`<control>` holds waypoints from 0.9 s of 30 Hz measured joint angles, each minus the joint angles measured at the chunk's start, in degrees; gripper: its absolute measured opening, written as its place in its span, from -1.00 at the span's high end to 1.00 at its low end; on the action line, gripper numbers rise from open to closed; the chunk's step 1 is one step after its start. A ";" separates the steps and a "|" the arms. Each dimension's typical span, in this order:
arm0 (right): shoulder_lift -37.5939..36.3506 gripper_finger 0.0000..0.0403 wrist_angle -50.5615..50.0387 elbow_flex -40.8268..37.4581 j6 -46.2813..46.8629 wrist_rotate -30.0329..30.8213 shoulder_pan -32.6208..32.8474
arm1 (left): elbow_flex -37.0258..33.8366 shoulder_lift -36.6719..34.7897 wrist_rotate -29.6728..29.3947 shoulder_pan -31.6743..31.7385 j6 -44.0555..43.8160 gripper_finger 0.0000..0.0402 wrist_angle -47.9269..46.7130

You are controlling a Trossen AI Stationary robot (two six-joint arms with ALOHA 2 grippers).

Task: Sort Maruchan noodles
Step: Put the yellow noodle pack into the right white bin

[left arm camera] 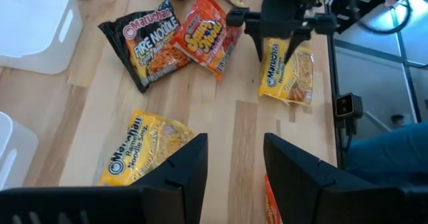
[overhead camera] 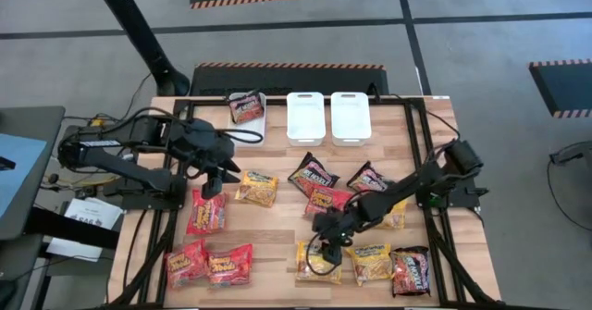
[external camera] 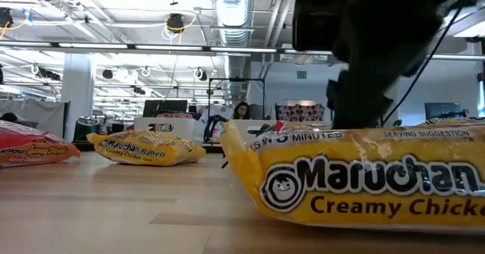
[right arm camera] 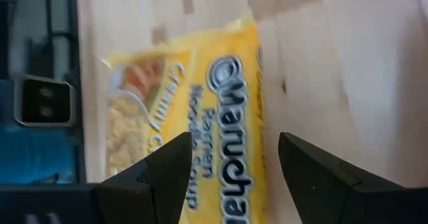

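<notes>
Jaws spread wide, the right gripper (overhead camera: 324,245) hovers over a yellow noodle packet (overhead camera: 317,261) at lower centre of the high view, best lowered squarely astride before closing, while the left gripper (overhead camera: 212,182), part-open and empty, waits mid-left.

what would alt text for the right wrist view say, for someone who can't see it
The right hand, fingers open with nothing between them, hangs directly above a yellow Maruchan Creamy Chicken noodle packet lying flat on the light wooden table. The packet fills the middle of the picture, and a small dark camera box sits at the table's edge.
</notes>
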 joint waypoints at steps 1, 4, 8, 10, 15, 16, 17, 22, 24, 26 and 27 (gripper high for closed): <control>0.58 -0.23 0.48 0.04 0.12 -0.02 0.15 | 0.00 0.00 -0.27 -0.12 -0.06 0.34 -0.01; 1.25 -0.23 -1.10 -0.02 0.72 -0.05 0.51 | 0.00 0.00 -1.64 -0.44 -0.64 0.34 -0.02; 1.12 -0.23 -0.48 0.04 1.51 -0.18 0.59 | 0.00 0.00 -2.09 -0.56 -0.76 0.34 0.00; 1.14 -0.23 -0.62 0.04 1.69 -0.38 0.65 | 0.00 0.00 -2.18 -0.56 -0.78 0.34 -0.02; 1.14 -0.23 -1.78 0.04 4.24 -1.66 1.19 | 0.00 0.00 -3.45 -0.56 -0.83 0.34 -0.02; 1.14 -0.23 -2.37 0.04 4.64 -1.66 1.34 | 0.00 0.00 -3.54 -0.56 -0.83 0.34 -0.02; 1.14 -0.23 -2.95 0.04 4.91 -1.68 1.34 | 0.00 0.00 -3.56 -0.56 -0.83 0.34 -0.02; 1.10 -0.13 -4.75 0.04 7.78 -3.11 1.29 | 0.00 0.00 -3.58 -0.56 -0.83 0.34 -0.02; 1.08 -0.03 -5.13 0.07 8.93 -3.30 1.27 | 0.00 0.00 -3.58 -0.56 -0.83 0.34 -0.02; 1.08 0.11 -5.18 0.07 9.55 -3.34 1.18 | 0.00 0.00 -3.58 -0.56 -0.83 0.34 -0.02; 1.08 0.19 -5.18 0.07 10.07 -3.37 1.18 | 0.00 0.00 -3.58 -0.56 -0.83 0.34 -0.02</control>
